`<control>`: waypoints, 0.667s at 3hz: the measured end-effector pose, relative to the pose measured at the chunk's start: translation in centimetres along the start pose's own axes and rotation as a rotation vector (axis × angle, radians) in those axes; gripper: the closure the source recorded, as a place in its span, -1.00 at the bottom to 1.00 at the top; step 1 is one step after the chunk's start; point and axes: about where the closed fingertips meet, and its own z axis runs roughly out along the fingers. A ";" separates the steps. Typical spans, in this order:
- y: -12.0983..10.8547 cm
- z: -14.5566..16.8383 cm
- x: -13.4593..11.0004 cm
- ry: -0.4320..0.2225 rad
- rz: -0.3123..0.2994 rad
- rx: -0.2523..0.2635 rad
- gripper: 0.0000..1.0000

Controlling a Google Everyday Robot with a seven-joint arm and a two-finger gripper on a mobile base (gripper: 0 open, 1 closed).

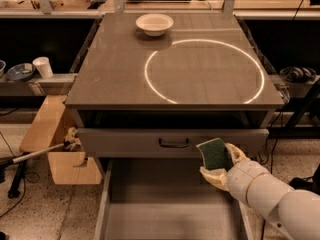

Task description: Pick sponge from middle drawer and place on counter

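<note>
The sponge [215, 153] shows its dark green face and a tan edge. My gripper [220, 165] is shut on it and holds it tilted above the right side of the open middle drawer [165, 204], just in front of the upper drawer's grey front. The drawer floor is bare. The white arm [272, 199] comes in from the lower right. The counter [125, 79] is the grey-brown cabinet top above, with a bright white ring [204, 71] on its right half.
A white bowl [154, 24] sits at the counter's back edge. The upper drawer front with a black handle [174, 143] is slightly pulled out. A wooden box [60, 149] and a pole stand left of the cabinet. Shelves flank both sides.
</note>
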 end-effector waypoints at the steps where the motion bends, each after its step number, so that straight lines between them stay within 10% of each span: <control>1: -0.3 0.0 -0.5 0.011 0.003 -0.005 1.00; 2: -1.7 -1.0 -2.1 0.020 -0.008 0.009 1.00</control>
